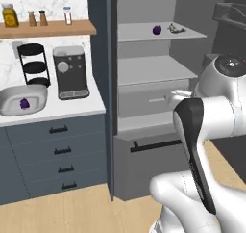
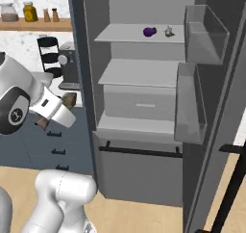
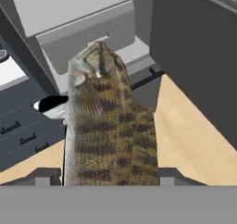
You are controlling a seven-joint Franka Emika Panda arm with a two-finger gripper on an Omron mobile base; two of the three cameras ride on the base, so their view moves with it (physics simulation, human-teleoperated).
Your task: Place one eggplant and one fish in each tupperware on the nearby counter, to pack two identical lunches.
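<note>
One fish held in the gripper; two eggplants and a second fish wait elsewhere.

Two eggplants show: one [image 1: 24,103] lies in the single tupperware [image 1: 9,107] on the counter [image 1: 72,109], the other [image 1: 156,30] sits on the top shelf [image 1: 144,33] of the open fridge, just beside the second fish [image 1: 176,29]. In the hand view the gripper [image 3: 109,177] is clamped on the first fish [image 3: 109,126], which stands between the two dark fingertips [image 3: 44,177]. Its long axis runs straight out from the hand, head end pointing away toward the fridge drawer [image 3: 88,33], above the wooden floor [image 3: 190,140].
</note>
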